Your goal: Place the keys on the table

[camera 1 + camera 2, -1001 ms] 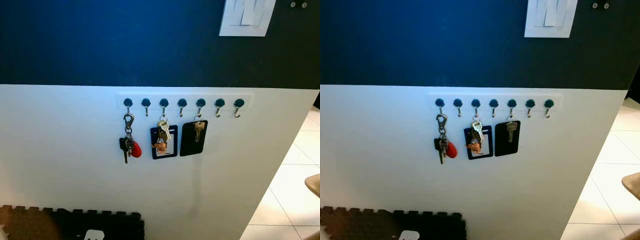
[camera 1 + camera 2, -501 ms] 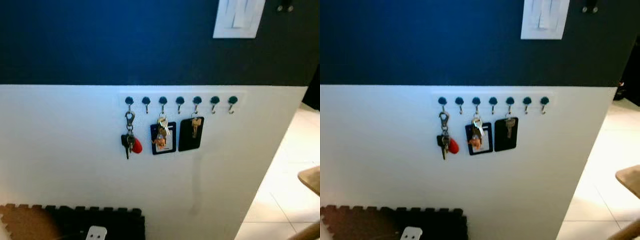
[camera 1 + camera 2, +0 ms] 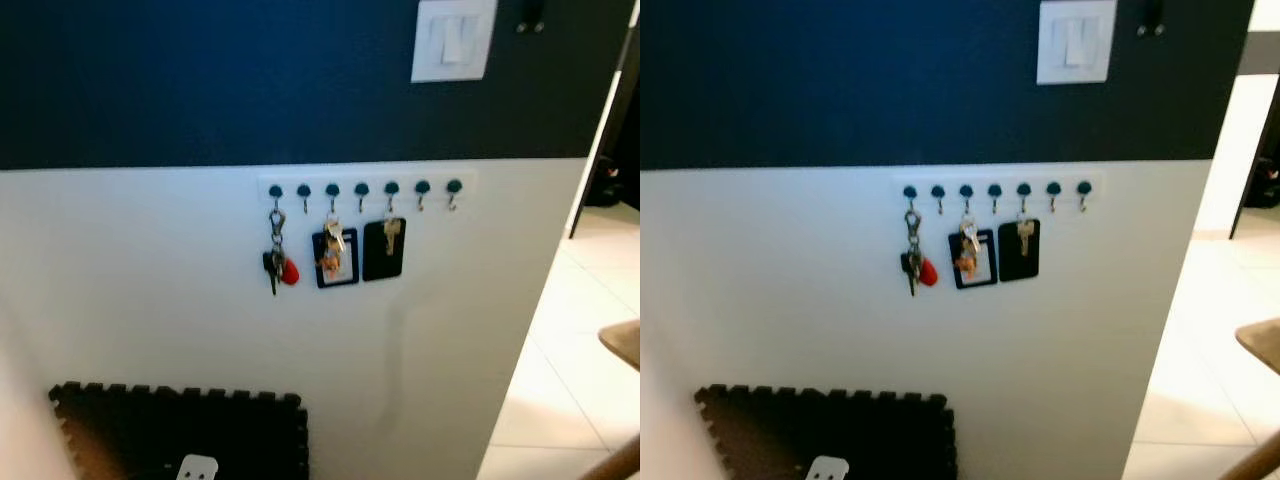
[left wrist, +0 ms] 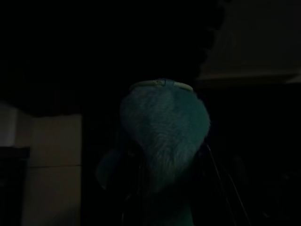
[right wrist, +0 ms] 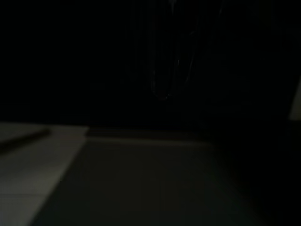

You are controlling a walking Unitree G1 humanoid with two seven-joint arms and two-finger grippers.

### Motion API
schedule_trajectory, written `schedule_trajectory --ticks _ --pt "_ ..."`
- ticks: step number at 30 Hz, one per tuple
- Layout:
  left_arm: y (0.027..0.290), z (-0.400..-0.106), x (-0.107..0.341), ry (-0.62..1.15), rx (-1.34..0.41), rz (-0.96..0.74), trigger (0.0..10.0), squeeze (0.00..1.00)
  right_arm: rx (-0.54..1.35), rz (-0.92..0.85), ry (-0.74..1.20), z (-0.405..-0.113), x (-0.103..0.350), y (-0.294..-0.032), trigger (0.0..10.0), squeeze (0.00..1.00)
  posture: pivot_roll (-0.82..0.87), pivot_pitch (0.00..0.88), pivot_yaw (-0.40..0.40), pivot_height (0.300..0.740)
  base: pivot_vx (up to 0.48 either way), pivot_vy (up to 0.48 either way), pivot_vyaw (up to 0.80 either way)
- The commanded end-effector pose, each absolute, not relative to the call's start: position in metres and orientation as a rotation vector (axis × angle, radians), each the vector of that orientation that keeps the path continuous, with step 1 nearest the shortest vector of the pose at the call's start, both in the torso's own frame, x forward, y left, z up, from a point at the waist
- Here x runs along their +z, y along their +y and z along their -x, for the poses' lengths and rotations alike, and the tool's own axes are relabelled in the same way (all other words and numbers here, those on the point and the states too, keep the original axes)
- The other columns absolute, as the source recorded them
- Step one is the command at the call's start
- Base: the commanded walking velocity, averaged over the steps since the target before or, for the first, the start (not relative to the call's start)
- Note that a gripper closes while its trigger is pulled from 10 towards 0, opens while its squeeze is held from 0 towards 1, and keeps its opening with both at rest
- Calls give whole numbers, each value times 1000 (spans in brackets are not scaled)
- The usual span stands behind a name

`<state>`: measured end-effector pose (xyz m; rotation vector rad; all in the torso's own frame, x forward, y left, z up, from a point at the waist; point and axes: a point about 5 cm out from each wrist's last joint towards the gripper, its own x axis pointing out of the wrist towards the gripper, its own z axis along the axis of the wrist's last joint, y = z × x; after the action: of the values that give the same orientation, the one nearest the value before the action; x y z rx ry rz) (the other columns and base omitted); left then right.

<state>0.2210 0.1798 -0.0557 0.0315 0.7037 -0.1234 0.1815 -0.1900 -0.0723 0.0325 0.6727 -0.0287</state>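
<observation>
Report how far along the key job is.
It doesn't look done yet. The key bunch with the red fob hangs on the leftmost hook of the white hook rail; two more key sets hang over black card holders beside it. The left claw has hold of a fluffy teal thing, likely the keys' fob. Left: carry it to the table and set it down.

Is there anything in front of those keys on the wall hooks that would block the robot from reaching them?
Nothing visible does. The bunch of keys with a red fob hangs freely from the leftmost hook of the white hook rail, with bare white wall around it. A dark foam floor mat lies well below. Neither claw is raised toward those keys.
</observation>
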Motion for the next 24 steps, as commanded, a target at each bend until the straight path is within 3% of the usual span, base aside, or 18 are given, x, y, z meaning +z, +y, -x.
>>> schedule_trajectory --ticks 1,18,24 --pt "180 -222 -55 704 -134 -54 10000 0 -23 -42 675 -180 -73 -186 10000 0 38 29 22 740 0 0 0" --pt "177 -226 -53 704 -201 -95 10000 0 -35 -54 688 -177 -76 -186 10000 0 43 45 34 740 0 0 0" --pt "174 -227 -53 699 -213 -92 10000 0 -38 -54 690 -177 -76 -186 10000 0 45 47 34 740 0 -464 0"
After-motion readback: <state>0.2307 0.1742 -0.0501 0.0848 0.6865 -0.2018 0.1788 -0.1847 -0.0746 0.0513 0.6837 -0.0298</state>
